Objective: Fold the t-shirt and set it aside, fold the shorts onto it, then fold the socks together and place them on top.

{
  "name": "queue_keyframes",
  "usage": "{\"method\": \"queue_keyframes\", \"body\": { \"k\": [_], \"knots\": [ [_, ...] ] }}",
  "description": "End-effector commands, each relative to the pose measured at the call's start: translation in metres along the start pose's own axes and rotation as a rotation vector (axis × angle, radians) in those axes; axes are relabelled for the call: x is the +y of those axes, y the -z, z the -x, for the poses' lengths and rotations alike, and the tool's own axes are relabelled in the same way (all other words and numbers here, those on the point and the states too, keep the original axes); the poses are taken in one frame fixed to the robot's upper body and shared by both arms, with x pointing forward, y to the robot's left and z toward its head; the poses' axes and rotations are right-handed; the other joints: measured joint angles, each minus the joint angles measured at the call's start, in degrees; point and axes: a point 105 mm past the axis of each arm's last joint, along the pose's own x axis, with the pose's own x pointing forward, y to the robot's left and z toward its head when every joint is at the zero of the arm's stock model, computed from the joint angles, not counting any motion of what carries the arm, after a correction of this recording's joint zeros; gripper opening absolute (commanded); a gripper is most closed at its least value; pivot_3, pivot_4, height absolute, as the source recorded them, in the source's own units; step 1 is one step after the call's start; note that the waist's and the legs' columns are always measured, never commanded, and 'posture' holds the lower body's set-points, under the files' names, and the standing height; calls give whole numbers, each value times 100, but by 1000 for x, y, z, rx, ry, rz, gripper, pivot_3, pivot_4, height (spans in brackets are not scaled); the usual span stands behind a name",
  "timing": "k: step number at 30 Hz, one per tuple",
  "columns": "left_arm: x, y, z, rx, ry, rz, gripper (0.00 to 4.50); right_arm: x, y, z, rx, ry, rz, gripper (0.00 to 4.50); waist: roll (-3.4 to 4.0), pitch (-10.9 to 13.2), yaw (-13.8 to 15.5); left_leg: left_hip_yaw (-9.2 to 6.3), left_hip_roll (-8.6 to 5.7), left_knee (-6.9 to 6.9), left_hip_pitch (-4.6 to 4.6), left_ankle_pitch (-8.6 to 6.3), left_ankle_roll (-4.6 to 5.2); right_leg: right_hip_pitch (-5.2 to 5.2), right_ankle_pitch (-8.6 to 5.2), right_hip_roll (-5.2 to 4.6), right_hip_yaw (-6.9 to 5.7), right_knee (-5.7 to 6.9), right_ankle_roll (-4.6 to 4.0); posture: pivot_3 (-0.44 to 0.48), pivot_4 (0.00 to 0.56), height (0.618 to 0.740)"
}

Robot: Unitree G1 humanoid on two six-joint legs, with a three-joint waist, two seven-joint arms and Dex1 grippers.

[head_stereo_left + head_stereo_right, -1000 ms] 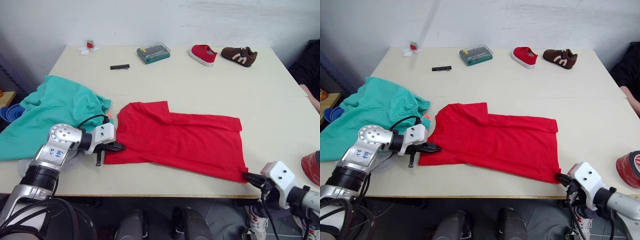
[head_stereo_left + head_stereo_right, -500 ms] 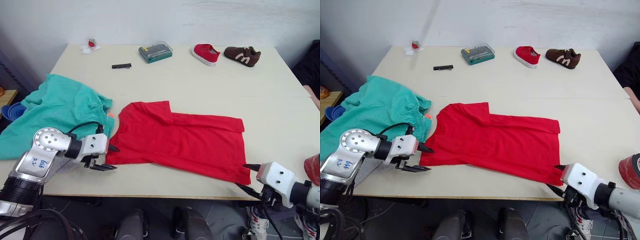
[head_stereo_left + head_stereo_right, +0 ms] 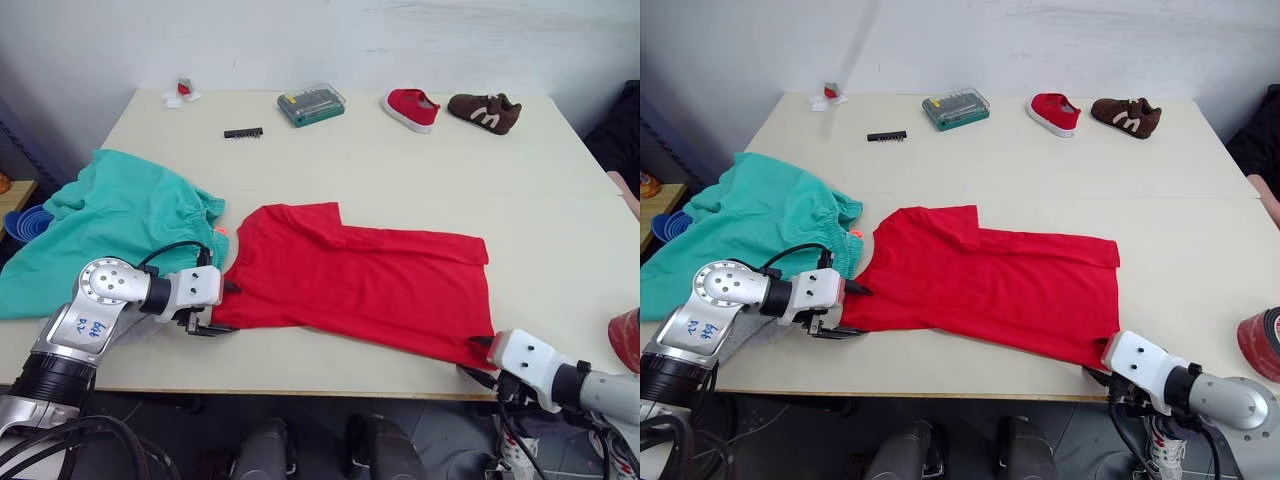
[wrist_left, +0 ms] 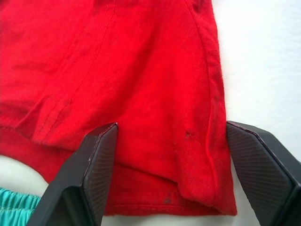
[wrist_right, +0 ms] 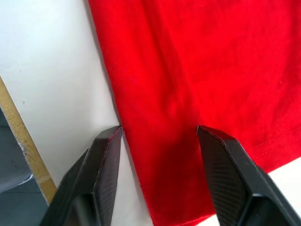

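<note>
- The shorts lie bunched at the table's left edge, hanging partly over it, just left of the t-shirt; the orange-red drawstring tip peeks out between the two garments.
- A patch of grey fabric, likely the socks, shows under the left arm, at the near edge of the shorts.
- The left gripper sits at the t-shirt's near left corner; in the left wrist view its fingers are spread wide, straddling that corner with red cloth between them, not pinched.
- The t-shirt lies flat in the middle of the table, folded into a rough rectangle with one flap turned over at its far left.
- The right gripper is at the t-shirt's near right corner by the table's front edge; the right wrist view shows its fingers apart over the shirt's hem, one over bare table, one over cloth.
- Beyond the t-shirt, along the far edge: a dark bit strip, a green tool case, a red shoe and a brown shoe.
</note>
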Motion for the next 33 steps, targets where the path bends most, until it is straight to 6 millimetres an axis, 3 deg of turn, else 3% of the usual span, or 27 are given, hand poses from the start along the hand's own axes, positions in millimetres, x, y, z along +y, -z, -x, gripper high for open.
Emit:
{"method": "queue_keyframes", "body": {
  "k": [1, 5, 11, 18, 33],
  "knots": [
    [-6, 3, -4, -2, 43, 9, 3131, 1, 8, -1, 38, 4, 17, 1235, 0, 0, -1, 0, 0, 0, 0, 0, 0, 0, 0, 0, 1, -2, 0, 0, 150, 740],
    [-9, 4, -3, 5, 64, 14, 1897, 0, 8, -2, 35, 5, 23, 0, 0, 0, 2, 0, 0, -1, -2, 0, 1, 0, 0, -1, 3, -8, 0, 0, 150, 740],
    [-27, -1, 0, -34, 204, 50, 25, -5, 5, 1, 12, -18, 73, 0, 0, 0, -3, 0, 0, -2, -3, 1, 1, -2, 0, -2, 2, -8, 0, 0, 150, 740],
    [-39, -3, 7, -52, 264, 57, 8, -20, 11, 18, 10, -78, 177, 0, 2, 2, -10, 4, -2, -15, -7, 7, 19, -10, -1, -1, -2, -7, 3, 0, 150, 740],
    [-74, 20, 8, -39, 294, 91, 8, -2, 14, 20, 15, -165, 181, 0, 12, -4, -23, 2, 1, -24, 0, -12, -10, -10, -9, 1, -1, -7, -1, 0, 150, 740]
  ]
}}
